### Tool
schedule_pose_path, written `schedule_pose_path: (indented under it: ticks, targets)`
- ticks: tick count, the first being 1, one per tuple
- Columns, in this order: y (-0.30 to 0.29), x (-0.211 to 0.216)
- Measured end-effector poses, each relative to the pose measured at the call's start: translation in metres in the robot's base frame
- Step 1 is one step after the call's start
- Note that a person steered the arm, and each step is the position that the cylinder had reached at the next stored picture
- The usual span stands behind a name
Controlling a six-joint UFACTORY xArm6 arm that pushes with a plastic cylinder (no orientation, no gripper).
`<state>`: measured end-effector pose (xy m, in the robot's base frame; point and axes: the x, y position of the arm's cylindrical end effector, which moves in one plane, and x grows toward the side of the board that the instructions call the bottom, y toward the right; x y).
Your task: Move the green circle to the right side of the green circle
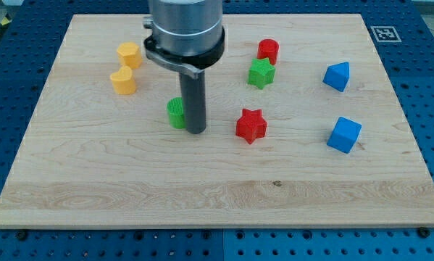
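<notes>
The green circle point(174, 113) is a short green cylinder left of the board's middle, partly hidden by my rod. My tip point(195, 131) rests on the board right against the circle's right side, slightly toward the view's bottom. A green star point(261, 73) lies up and to the right. A red star point(251, 125) lies to the right of my tip.
A red cylinder point(268, 51) sits above the green star. Two yellow blocks point(128, 54) point(122, 81) lie at the upper left. Two blue blocks point(337, 76) point(344, 135) lie at the right. The wooden board point(217, 196) ends at a blue pegboard.
</notes>
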<state>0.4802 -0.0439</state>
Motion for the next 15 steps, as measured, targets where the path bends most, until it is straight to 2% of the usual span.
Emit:
schedule_pose_path:
  ticks: [4, 6, 8, 9, 10, 12, 15]
  targets:
    - [-0.048, -0.001]
    - [-0.009, -0.017]
    - [-0.007, -0.018]
    - [-0.007, -0.027]
    - [-0.005, -0.059]
    - [-0.003, -0.07]
    - [-0.031, -0.094]
